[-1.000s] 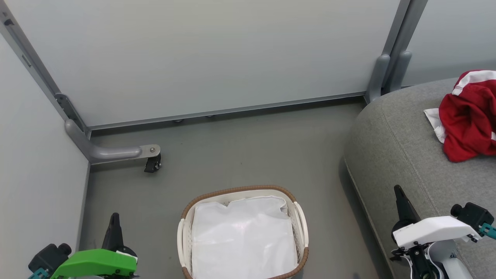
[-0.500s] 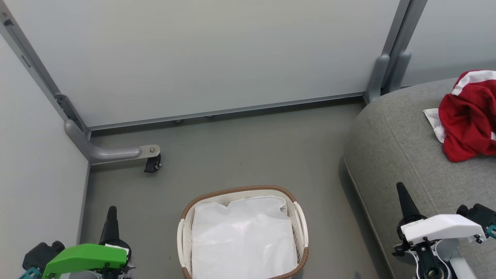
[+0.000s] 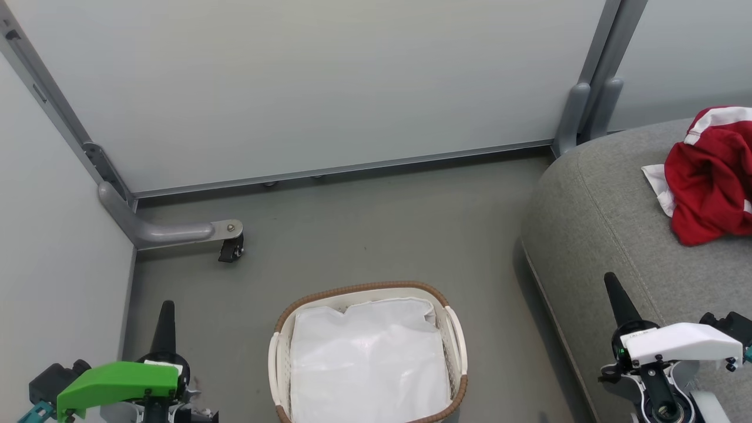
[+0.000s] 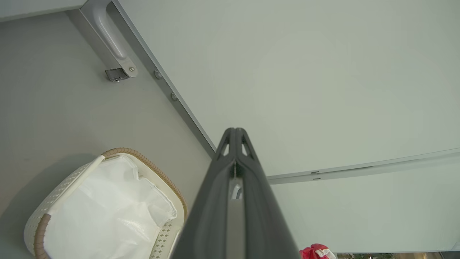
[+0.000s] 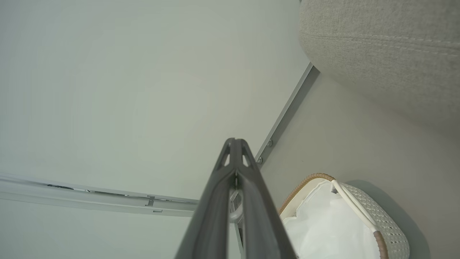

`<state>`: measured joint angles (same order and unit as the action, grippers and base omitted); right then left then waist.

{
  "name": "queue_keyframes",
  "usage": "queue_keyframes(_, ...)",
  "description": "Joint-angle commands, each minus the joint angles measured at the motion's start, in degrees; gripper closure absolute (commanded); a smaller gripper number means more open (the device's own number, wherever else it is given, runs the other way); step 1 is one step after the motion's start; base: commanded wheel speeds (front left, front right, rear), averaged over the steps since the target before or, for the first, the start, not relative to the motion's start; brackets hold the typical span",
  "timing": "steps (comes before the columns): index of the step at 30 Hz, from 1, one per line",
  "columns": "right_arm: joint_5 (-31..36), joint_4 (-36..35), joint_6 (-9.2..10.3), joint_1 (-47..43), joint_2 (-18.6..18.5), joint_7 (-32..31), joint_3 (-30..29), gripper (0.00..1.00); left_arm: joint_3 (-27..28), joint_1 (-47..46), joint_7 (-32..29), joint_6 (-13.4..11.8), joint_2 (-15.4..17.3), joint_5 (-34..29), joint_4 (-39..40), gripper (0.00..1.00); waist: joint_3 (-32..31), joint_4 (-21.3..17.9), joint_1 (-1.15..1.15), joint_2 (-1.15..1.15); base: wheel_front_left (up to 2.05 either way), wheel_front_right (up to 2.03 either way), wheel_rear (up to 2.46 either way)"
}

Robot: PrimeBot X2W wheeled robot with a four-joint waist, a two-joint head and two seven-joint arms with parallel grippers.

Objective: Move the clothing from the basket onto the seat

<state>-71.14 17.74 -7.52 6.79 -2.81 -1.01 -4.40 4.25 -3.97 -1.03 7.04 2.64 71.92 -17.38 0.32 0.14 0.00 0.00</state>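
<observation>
Both fingers point(image 3: 164, 326) now slightly higher; one basket point(image 3: 364, 286)

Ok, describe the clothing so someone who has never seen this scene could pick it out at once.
Start at the big grey seat on the right of the head view. On top of it, by the picture's right edge, lies the clothing, a crumpled heap. Its red cloth with white stripes sets it apart from the plain white lining sheet in the basket on the floor.

The red clothing point(image 3: 708, 188) runs off the head view's right edge, its full shape unseen. The basket point(image 3: 364, 287) is cropped at the bottom edge, its floor hidden under a white lining point(image 3: 367, 364). The seat point(image 3: 593, 211) is cropped too.
</observation>
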Motion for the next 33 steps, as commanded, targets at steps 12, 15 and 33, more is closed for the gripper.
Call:
queue_keyframes(12, -6.9, -1.7, 0.03, -0.3, -0.2, -1.9, -0.8, 1.00, 0.9, -1.7, -1.8, 0.3, 0.3, 6.7, 1.5, 1.00, 0.0, 0.0, 0.00, 0.00, 0.00, 0.00, 0.00)
queue_keyframes(15, -8.2, -1.9, 0.03, -0.4, -0.2, -2.2, -1.0, 1.00, 1.1, -1.8, -2.2, 0.3, 0.3, 8.1, 1.7, 1.00, 0.0, 0.0, 0.00, 0.00, 0.00, 0.00, 0.00)
queue_keyframes(33, -15.9, -3.1, 0.03, -0.6, -0.2, -4.3, -1.7, 1.00, 1.9, -2.2, -4.2, 0.5, 0.4, 15.4, 2.7, 1.00, -0.1, -0.1, 0.00, 0.00, 0.00, 0.00, 0.00)
